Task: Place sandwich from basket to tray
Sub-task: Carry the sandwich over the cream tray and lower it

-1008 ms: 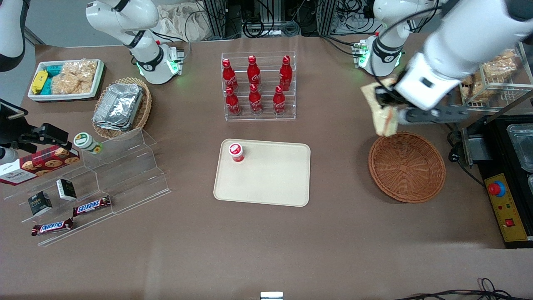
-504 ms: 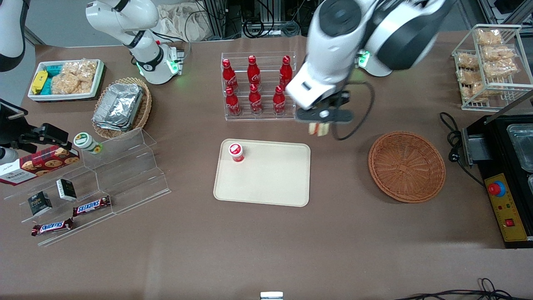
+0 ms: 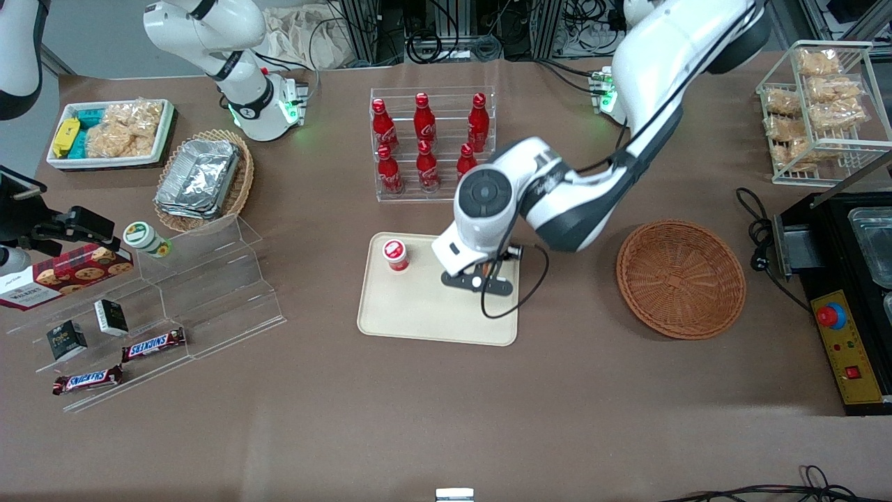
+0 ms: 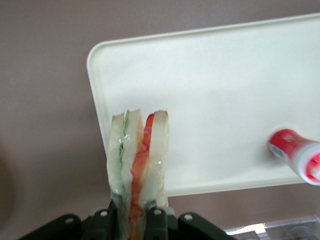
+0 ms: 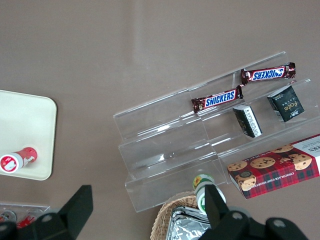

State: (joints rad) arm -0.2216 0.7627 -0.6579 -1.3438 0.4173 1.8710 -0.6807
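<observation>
Gripper (image 4: pixel 134 220) carried wedge sandwich (image 4: pixel 138 170) over tray (image 3: pixel 432 321)

A cream-beige rectangular plastic tray (image 3: pixel 425 314) sits mid-frame on the dull brown bench (image 3: pixel 446 418). The clear-wrapped white-bread sandwich wedge (image 4: pixel 138 165) shows green and red-orange stripes. The round woven wicker basket (image 3: pixel 681 279), centre-right, is reddish-brown. The gripper (image 4: pixel 131 222) is black.
</observation>
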